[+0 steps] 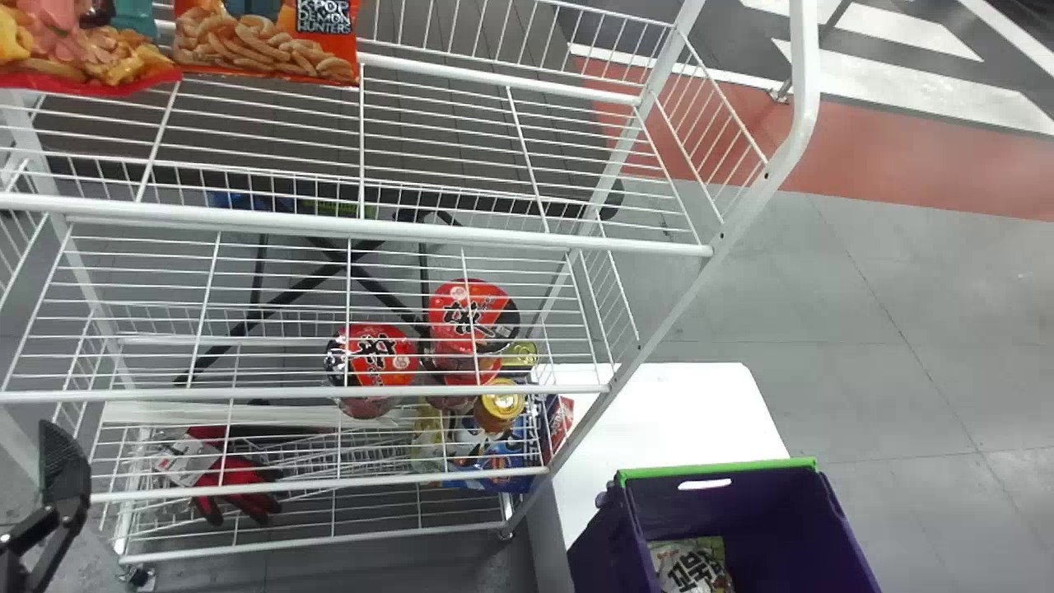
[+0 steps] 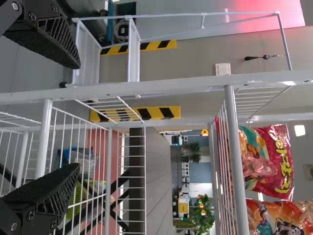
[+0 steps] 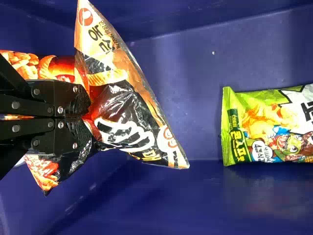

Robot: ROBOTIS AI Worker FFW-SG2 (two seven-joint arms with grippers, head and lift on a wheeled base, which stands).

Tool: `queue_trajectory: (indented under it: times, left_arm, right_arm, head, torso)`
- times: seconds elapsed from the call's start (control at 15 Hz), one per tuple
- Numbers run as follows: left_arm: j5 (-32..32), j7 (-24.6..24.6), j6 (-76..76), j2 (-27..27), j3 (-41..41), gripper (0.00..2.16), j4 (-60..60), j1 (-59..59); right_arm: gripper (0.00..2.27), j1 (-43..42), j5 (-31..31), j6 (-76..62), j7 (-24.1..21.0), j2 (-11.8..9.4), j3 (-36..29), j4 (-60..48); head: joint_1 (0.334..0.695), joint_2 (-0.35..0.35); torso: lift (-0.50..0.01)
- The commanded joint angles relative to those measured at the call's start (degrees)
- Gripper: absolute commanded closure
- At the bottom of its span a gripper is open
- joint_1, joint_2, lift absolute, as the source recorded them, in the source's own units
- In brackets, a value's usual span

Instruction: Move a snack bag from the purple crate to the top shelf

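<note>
The purple crate [image 1: 716, 494] stands at the white table [image 1: 675, 412], nearer than the table's far edge, its own far rim edged in green. To the left rises a white wire rack [image 1: 412, 230], with red noodle cups [image 1: 379, 356] and, lower down, red-and-black gloves [image 1: 239, 482]. Two snack bags, one orange [image 1: 263, 41], one red-edged [image 1: 82, 41], lie toward the top shelf's left end. Beyond are grey floor [image 1: 865, 288] and a red floor band [image 1: 947, 165].

In the head view, the left gripper [image 1: 62, 461] is by the rack's lower left corner. Its wrist view shows the left gripper's [image 2: 79, 115] fingers wide apart, the rack, then a yellow-and-black floor stripe [image 2: 156, 113] and a leafy plant [image 2: 200, 215]. In the right wrist view, the right gripper [image 3: 89, 110] pinches a black-and-orange snack bag [image 3: 124, 117] inside the crate, apart from a green snack bag [image 3: 259, 127].

The held bag's straight sealed end points out past the fingertips, on the green bag's side; its long axis runs roughly along the fingers, slightly aslant.
</note>
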Motion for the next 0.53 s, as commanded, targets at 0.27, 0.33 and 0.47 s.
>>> queue_trajectory:
  times: [0.27, 0.33, 0.47]
  left_arm:
    - [0.84, -0.67, 0.93, 0.74, 0.55, 0.1, -1.41, 0.51]
    - [0.84, -0.67, 0.93, 0.65, 0.81, 0.1, -1.85, 0.87]
    - [0.84, -0.67, 0.93, 0.74, 1.08, 0.1, -2.37, 1.48]
  right_arm:
    - [2.02, 1.9, -0.79, -0.41, 0.18, 0.85, -2.58, -1.76]
    - [2.02, 2.34, -0.88, -0.76, 0.18, 1.03, -2.93, -2.29]
    - [2.02, 2.87, -1.05, -1.11, 0.27, 1.47, -3.9, -3.25]
  head:
    - [0.695, -0.35]
    - [0.695, -0.35]
    - [0.695, -0.35]
  torso:
    - [-0.172]
    - [-0.168]
    - [-0.16]
